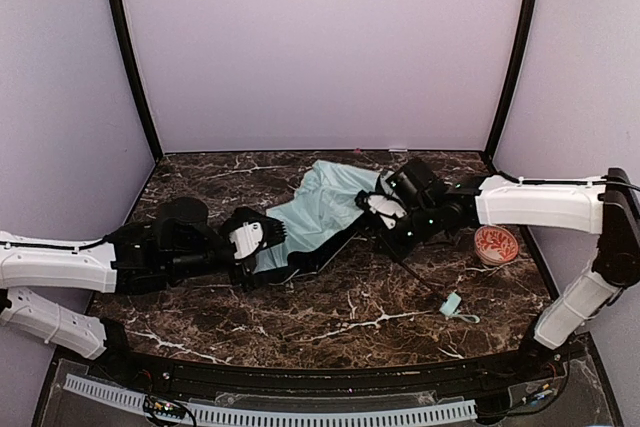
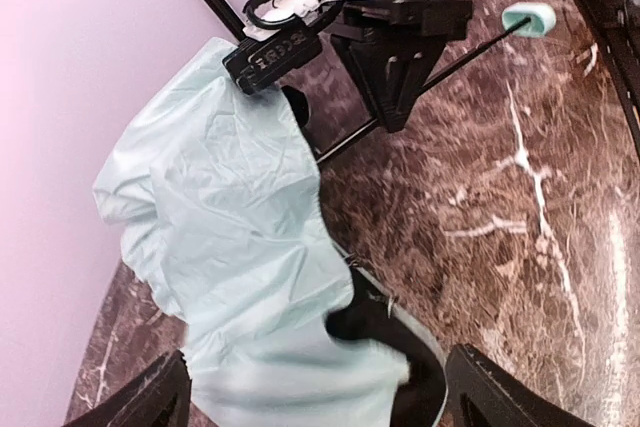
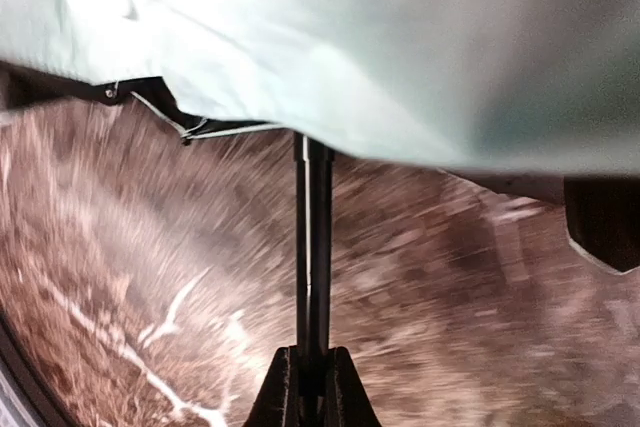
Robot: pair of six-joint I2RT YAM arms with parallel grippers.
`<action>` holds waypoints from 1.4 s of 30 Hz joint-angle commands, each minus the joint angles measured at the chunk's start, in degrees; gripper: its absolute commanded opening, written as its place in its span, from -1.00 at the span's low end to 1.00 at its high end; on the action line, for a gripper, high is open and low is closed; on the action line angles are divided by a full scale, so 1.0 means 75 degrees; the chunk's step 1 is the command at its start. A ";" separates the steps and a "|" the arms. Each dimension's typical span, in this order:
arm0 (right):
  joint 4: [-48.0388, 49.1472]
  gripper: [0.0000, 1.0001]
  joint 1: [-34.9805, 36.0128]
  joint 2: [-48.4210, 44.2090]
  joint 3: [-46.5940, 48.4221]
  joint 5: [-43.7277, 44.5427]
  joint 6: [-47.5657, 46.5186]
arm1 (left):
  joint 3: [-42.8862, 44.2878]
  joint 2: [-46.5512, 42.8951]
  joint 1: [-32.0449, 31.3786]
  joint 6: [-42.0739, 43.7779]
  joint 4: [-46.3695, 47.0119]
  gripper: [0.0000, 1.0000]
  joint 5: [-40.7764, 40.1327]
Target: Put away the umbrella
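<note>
Mint-green crinkled umbrella (image 1: 320, 209), half collapsed, mid-worktop (image 1: 330, 322). Right claw (image 3: 308, 367) pinched shut on its black shaft (image 3: 312, 247), likely anchoring it for folding. Left claw (image 2: 318, 359) spread wide, straddling the canopy's near-left edge, gripping nothing. Handle (image 1: 451, 304) near right.

Mint umbrella (image 1: 330, 207), black shaft (image 3: 312, 227); brown-marbled table (image 1: 330, 332).
</note>
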 commanded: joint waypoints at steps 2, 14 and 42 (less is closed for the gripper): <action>0.0819 -1.00 -0.1307 -0.1471 0.0986 0.1235 0.0376 | -0.0410 -0.1124 -0.0012 -0.0211 0.0725 0.82 -0.0048; 0.0281 -1.00 -0.1643 -0.1602 0.2377 0.1983 -0.1780 | -0.0408 -0.1081 -0.0012 -0.0224 0.0909 0.68 -0.0659; -0.0920 -1.00 -0.0221 -0.0603 0.0709 -0.2852 -0.3256 | -0.0503 -0.1952 -0.0947 -0.0600 -0.1466 -0.10 0.2219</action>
